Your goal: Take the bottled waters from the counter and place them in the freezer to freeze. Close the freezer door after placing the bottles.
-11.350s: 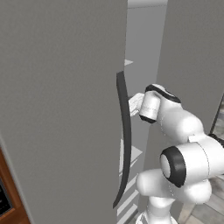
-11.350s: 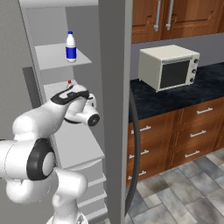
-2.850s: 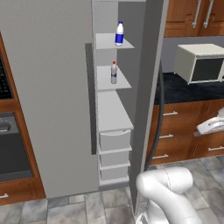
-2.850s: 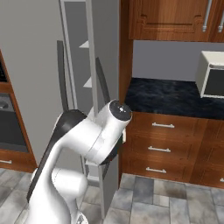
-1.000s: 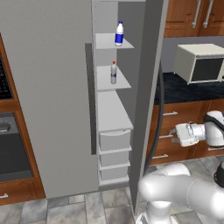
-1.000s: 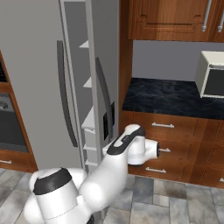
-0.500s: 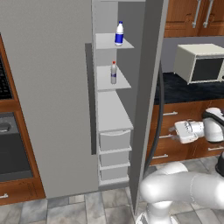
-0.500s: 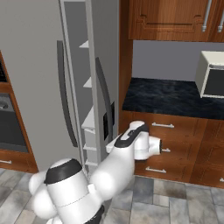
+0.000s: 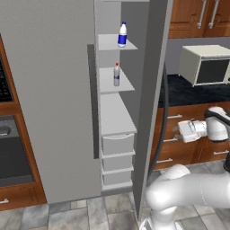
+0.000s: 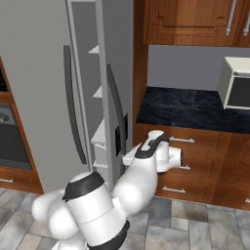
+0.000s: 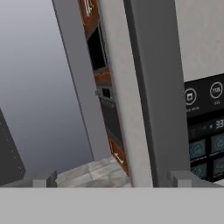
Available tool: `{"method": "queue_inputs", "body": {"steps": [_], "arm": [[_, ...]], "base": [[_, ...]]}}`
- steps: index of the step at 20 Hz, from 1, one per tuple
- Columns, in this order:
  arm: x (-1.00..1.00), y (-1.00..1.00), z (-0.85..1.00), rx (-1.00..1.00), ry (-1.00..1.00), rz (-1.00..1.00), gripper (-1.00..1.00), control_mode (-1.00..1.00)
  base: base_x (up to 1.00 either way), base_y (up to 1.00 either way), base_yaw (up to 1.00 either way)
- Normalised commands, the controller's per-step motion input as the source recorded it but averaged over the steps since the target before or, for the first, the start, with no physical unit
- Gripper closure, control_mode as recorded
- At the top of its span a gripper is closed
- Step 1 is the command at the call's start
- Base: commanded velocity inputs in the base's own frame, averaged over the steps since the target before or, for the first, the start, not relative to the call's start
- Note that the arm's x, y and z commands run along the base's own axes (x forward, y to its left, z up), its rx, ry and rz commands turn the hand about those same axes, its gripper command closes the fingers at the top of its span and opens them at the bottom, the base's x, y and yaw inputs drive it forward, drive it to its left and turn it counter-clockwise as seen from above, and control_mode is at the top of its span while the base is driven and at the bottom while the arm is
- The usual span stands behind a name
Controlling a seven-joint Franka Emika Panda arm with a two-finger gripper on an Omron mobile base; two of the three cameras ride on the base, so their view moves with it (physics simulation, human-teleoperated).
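Note:
The freezer (image 9: 49,90) has its compartment open. Its freezer door (image 9: 150,90) is swung out toward me, edge-on, right of the shelves. The white, blue-capped bottled water (image 9: 122,35) stands on an upper shelf. The clear, red-capped one (image 9: 117,75) stands on the shelf below. My gripper (image 9: 180,131) hangs open and holds nothing, just right of the door's dark handle (image 9: 164,126). In the hand view the handle (image 11: 148,87) runs up between the spread fingertips of the gripper (image 11: 113,177). Contact cannot be told. The counter (image 9: 179,92) lies behind the hand.
A cream toaster oven (image 9: 209,67) sits on the counter (image 10: 190,110). Wooden drawers (image 10: 195,166) are close behind my hand. The fridge's other grey door (image 10: 44,97) is shut. An oven front (image 9: 9,152) is at far left. Tiled floor (image 10: 205,224) lies below.
My hand has drifted slightly up and left toward the open door's handle while the arm's shoulder turned. The jaws stay open. Bottles and door have not moved.

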Motion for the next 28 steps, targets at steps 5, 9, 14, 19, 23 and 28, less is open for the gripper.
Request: {"method": "queue_inputs", "body": {"steps": [5, 9, 14, 19, 23, 28], "arm": [[0.41, 0.0, -0.01, 0.0, -0.01, -0.02, -1.0, -1.0], [0.25, 0.0, 0.0, 0.0, -0.02, 0.0, -1.0, -1.0], [0.36, 0.0, 0.0, 0.0, 0.0, 0.0, -1.0, -1.0], [0.18, -0.05, 0.0, 0.0, 0.01, 0.0, -1.0, -1.0], [-0.36, 0.11, 0.0, 0.0, 0.0, 0.02, -1.0, -1.0], [-0.13, 0.36, 0.0, 0.0, 0.0, 0.03, -1.0, -1.0]], "base": [[0.0, 0.0, 0.0], [0.0, 0.0, 0.0], [0.0, 0.0, 0.0], [0.0, 0.0, 0.0], [0.0, 0.0, 0.0], [0.0, 0.0, 0.0]]}}
